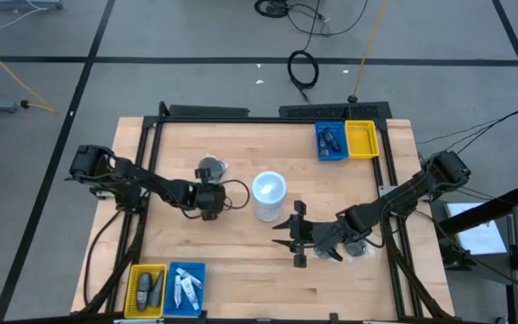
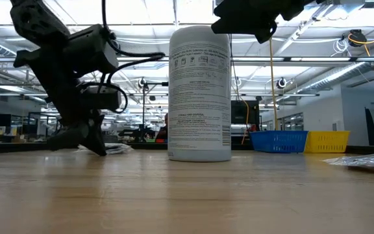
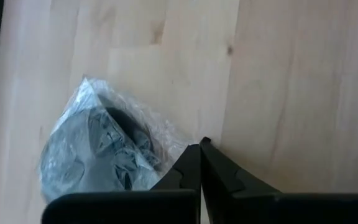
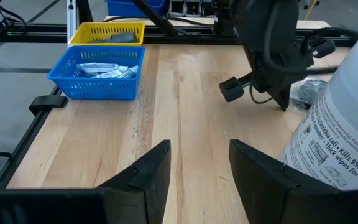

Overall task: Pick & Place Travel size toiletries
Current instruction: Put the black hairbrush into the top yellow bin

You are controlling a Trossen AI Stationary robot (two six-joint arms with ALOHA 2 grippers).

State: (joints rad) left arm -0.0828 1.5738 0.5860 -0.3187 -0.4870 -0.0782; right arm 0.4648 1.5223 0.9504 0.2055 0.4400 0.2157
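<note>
A dark grey disc in a crinkled clear plastic bag (image 1: 210,167) lies flat on the wooden table, left of the white cylinder; it also shows in the left wrist view (image 3: 98,158). My left gripper (image 3: 199,149) is shut, pointing steeply down, with its tips at the bag's near edge and low over the table (image 2: 99,148). My right gripper (image 4: 197,155) is open and empty, raised above the table near the cylinder's near right side (image 1: 295,236). A second clear bag (image 1: 358,247) lies under my right arm. My left gripper's shut fingertips (image 3: 191,155) stand right at the edge of the bag's clear plastic (image 3: 174,142), coming from above and from the near side. I cannot tell whether they touch or pinch the plastic. The bag lies flat on the table.
The tall white cylinder (image 1: 269,193) stands upright mid-table between the grippers. A blue tray (image 1: 331,141) and a yellow tray (image 1: 361,139) sit at the far right. A yellow tray (image 1: 147,288) and a blue tray (image 1: 185,286) holding small items sit at the near left.
</note>
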